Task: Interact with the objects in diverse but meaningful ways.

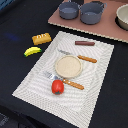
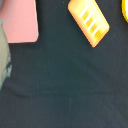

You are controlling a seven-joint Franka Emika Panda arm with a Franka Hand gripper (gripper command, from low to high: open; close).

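1. The whole layout is shown only in the exterior view: a plate (image 1: 68, 66) on a placemat (image 1: 35, 85), the tomato (image 1: 58, 87) just beside the plate, the sausage (image 1: 84, 43) near it on the mat, two pots (image 1: 80, 11) beyond.
2. The loaf (image 1: 41, 38) and banana (image 1: 32, 51) lie off the mat — well apart from the plate.
3. In the wrist view only the loaf (image 2: 88, 21) on dark cloth and a pink board's corner (image 2: 20, 20) are seen closely.
4. The gripper is seen in neither view — its opening cannot be told.

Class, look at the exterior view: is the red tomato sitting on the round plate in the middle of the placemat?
No. The red tomato lies on the placemat beside the fork, nearer the camera than the plate.
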